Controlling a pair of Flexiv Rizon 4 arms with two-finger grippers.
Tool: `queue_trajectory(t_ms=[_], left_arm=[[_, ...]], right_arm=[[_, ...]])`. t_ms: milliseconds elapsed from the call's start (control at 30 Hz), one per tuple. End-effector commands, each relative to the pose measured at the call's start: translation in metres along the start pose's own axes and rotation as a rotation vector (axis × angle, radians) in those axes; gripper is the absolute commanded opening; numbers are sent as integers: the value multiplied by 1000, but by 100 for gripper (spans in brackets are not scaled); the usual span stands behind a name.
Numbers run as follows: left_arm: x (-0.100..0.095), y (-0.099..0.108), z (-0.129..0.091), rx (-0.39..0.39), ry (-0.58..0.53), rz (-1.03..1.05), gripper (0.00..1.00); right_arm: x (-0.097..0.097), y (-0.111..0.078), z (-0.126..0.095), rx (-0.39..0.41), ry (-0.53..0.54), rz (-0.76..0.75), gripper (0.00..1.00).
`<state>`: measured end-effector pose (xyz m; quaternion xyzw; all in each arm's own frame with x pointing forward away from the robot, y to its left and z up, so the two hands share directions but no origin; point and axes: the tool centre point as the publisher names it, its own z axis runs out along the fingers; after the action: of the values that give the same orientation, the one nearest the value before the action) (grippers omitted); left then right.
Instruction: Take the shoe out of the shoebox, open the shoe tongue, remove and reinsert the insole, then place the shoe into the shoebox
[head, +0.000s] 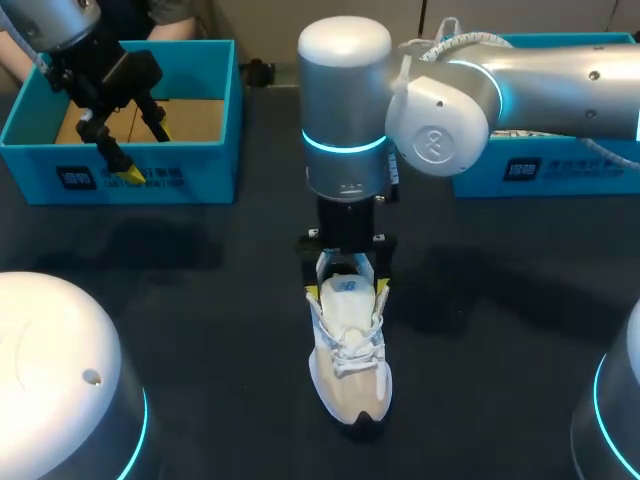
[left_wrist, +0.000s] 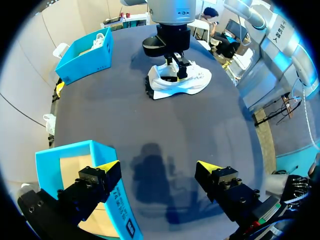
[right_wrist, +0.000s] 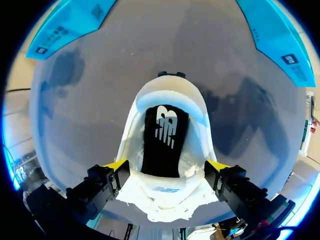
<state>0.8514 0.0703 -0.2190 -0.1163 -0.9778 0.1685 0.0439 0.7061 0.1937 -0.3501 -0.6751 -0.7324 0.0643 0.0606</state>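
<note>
A dark table (head: 200, 300) carried everything. The right arm (head: 540, 80) came in from the right and turned down over the table's middle, while the left arm (head: 50, 20) stood at the far left. An open blue shoebox (head: 120, 180) with a bare brown floor sat at the far left. A second blue box (head: 540, 175) sat at the far right, partly hidden behind the right arm.

The white shoe (head: 348, 370) stood upright on the table in the middle, outside the shoebox and well apart from it, with its toe pointing near. The right gripper (head: 347, 291) was lowered over the shoe, its fingers spread wide with a yellow tip just beside each side. It was straddling the shoe, not clamping it. The left gripper (head: 147, 152) hung above the shoebox's near wall, fingers apart and holding nothing.

Inside the shoe lay the black insole (right_wrist: 162, 140), flat in the opening. The white tongue (right_wrist: 162, 192) lay between the right gripper's tips, with the laces (head: 347, 345) on its near side.
</note>
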Motion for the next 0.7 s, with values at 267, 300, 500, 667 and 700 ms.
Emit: queue_trajectory(t_ms=[267, 300, 500, 667, 700], left_arm=[[1, 0, 0, -3, -1, 0, 100], [1, 0, 0, -3, -1, 0, 100], [1, 0, 0, -3, -1, 0, 100], [1, 0, 0, -3, -1, 0, 100], [1, 0, 0, -3, -1, 0, 100]], right_arm=[[1, -22, -3, 10, 4, 27, 100], [1, -24, -5, 10, 4, 29, 100], [4, -41, -17, -2, -2, 35, 100], [4, -62, -24, -15, 11, 44, 100], [4, -68, -26, -30, 24, 38, 100]])
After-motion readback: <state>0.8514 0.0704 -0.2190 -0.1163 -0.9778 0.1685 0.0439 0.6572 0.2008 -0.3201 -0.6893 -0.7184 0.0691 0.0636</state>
